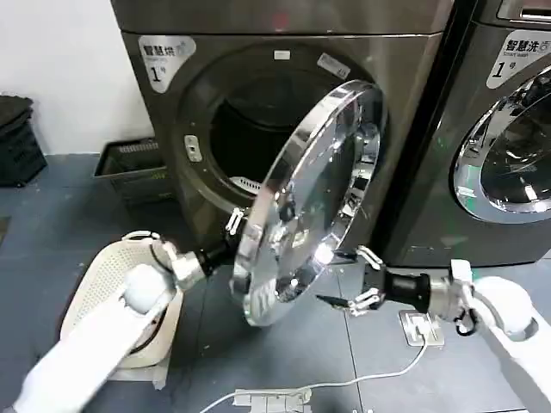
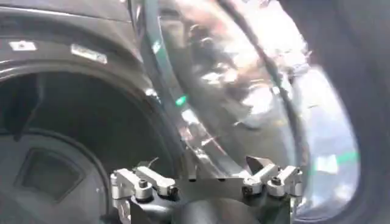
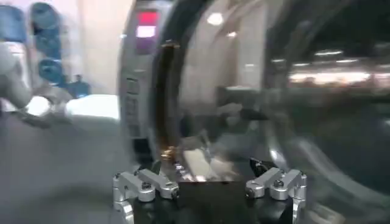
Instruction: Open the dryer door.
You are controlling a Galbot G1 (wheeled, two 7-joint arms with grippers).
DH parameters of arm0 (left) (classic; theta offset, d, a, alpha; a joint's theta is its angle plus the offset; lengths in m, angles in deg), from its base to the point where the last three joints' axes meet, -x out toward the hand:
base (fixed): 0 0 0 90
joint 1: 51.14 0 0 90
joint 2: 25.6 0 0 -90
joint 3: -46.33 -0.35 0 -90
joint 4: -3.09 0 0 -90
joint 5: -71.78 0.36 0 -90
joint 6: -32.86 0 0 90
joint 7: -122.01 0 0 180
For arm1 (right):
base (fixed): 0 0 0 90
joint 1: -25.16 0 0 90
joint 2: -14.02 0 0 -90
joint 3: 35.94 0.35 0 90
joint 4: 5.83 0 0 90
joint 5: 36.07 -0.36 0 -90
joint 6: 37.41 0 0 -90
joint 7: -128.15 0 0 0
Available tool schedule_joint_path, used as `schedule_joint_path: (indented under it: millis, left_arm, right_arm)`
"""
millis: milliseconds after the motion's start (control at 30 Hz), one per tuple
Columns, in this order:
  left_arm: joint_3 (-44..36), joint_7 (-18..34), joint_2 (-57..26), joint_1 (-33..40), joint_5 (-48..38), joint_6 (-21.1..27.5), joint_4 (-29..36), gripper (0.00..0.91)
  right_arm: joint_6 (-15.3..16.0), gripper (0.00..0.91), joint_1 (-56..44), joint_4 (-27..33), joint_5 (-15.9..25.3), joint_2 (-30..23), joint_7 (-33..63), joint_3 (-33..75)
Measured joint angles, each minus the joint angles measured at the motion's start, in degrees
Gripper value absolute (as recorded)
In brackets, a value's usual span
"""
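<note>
A: Entry: dryer (image 1: 284,129), drum mouth exposed. The dryer door (image 1: 314,202) stands swung out about halfway, chrome rim facing the head camera, hinged toward the second machine (image 1: 508,129).

B: Arms?

A: Left end effector (image 1: 234,231) sits at the rim's free edge, fingers spread, both on the drum side of it. Right end effector (image 1: 360,280), fingers spread, holds nothing, just beside the lower rim.

B: Advice?

A: My judgement: push along the hinge arc, keep contact on the rim, not the glass; keep the right arm out of the swing path.
</note>
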Motion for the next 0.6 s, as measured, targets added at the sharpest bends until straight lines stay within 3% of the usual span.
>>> schedule_joint_path:
  millis: [600]
  left_arm:
    - [-7.1,0.5,5.0,5.7,-0.1,-1.7,-3.8,0.907]
  right_arm:
    - [-3.4,0.907,-20.9,0.2,3.6,-9.3,9.5,26.8]
